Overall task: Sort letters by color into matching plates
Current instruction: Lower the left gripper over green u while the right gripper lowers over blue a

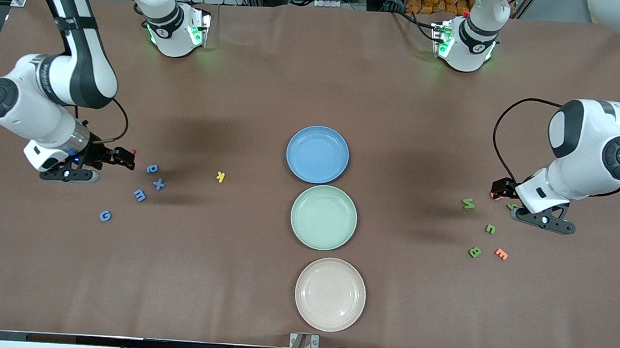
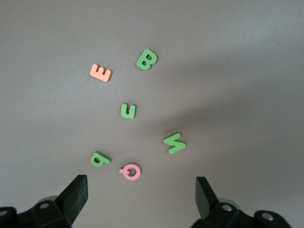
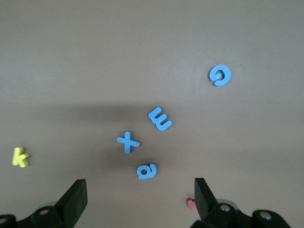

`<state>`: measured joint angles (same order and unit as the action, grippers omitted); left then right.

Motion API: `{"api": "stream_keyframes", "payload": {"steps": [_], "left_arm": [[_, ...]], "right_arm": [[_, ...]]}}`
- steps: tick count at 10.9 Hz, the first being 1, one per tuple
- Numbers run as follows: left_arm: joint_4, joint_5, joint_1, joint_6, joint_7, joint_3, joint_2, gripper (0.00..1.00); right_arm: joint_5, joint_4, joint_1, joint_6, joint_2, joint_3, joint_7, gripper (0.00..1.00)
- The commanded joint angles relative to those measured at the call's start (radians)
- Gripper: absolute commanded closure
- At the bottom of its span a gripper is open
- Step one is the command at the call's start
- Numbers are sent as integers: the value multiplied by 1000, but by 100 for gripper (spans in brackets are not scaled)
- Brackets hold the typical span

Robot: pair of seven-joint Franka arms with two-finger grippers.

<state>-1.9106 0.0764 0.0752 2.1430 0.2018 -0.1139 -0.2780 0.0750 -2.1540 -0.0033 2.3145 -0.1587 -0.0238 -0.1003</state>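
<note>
Three plates sat mid-table in a row running toward the front cam: blue plate farthest, mint green plate in the middle, beige plate nearest. All three held nothing.

Right gripper hung well above the table at the right arm's end, fingers spread wide, nothing between them. Blue letters lay scattered just beside it: blue a, blue x, blue m and blue G, the G nearest the cam. A tiny red letter lay close by one finger; too small to read. Yellow k lay apart from that bunch, btwn it and the plates.

Left gripper hung well above the table at the left arm's end, fingers also apart, gripping nothing. Pink Q lay on the table between the fingers' line, w/ green q just beside it. Green N, green u, green B and orange E lay near, B and E nearest the cam
</note>
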Motion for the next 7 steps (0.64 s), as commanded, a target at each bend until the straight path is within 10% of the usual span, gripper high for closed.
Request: {"api": "stream_keyframes", "payload": {"steps": [1,7], "left_arm": [[-76,20,12,139,34,-7,-24,0],[-36,20,57,291,208,13,-191,0]], "right_arm": [[22,-75,-11,119,-33,19,-39,0],[12,-145,-6,288,-116,30,-67,0]]}}
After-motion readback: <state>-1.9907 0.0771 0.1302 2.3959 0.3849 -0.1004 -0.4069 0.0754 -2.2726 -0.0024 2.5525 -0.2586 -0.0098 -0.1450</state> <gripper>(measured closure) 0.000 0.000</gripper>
